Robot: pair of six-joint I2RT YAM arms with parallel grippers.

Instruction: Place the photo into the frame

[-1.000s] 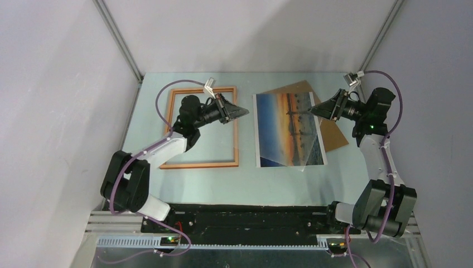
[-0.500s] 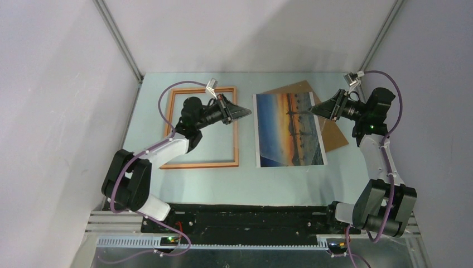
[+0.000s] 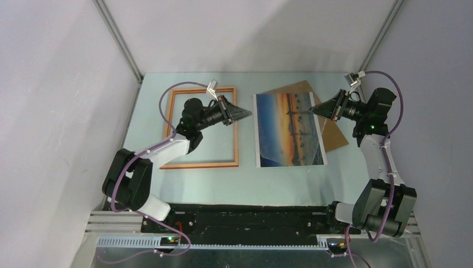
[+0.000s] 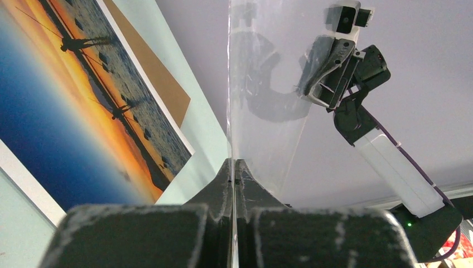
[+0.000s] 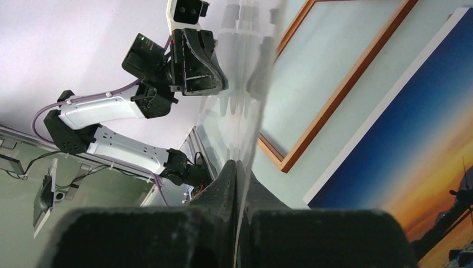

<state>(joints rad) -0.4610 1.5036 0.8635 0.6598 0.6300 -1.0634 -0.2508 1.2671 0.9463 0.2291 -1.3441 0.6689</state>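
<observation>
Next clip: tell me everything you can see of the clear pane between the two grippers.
The clear pane is a thin transparent sheet with faint reflections, nearly invisible from above. It is held over the photo, outside the frame, pinched on one edge by the left gripper and on the opposite edge by the right gripper; both wrist views see it edge-on.

Top view: fixed, high above and behind the arm bases, looking down and forward over the whole table. Left wrist view: tight behind the left gripper, facing right, catches the right arm. Right wrist view: tight behind the right gripper, facing left, catches the left arm and the frame. All three views share the photo. Both wrist views share the clear pane.
</observation>
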